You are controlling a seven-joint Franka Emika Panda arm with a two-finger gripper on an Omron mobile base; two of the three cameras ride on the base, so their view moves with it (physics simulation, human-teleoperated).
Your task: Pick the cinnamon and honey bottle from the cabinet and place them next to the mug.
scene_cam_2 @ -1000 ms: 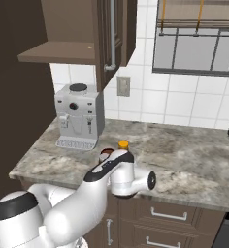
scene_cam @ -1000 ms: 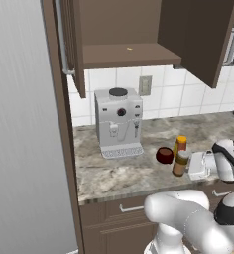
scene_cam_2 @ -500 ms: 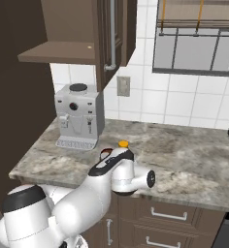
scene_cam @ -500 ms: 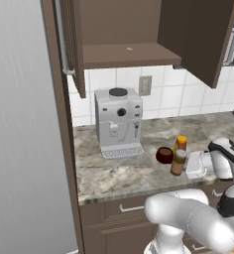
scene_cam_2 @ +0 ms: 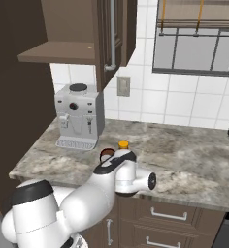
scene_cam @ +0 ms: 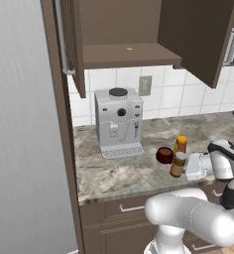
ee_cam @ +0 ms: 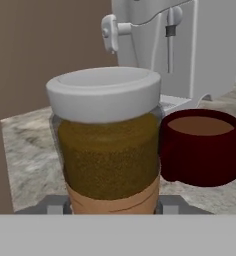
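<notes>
Now — cinnamon (ee_cam: pixel 108 145) upright, lid up | jaws closed around it | beside mug (ee_cam: pixel 202 146)

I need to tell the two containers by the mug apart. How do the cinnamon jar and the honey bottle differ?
The cinnamon jar is a straight cylinder with a greyish lid; the honey bottle tapers to an orange cap. The jar holds brown contents; the bottle is orange-amber. The bottle stands taller, behind the jar. Both stand upright on the counter beside the mug.
</notes>
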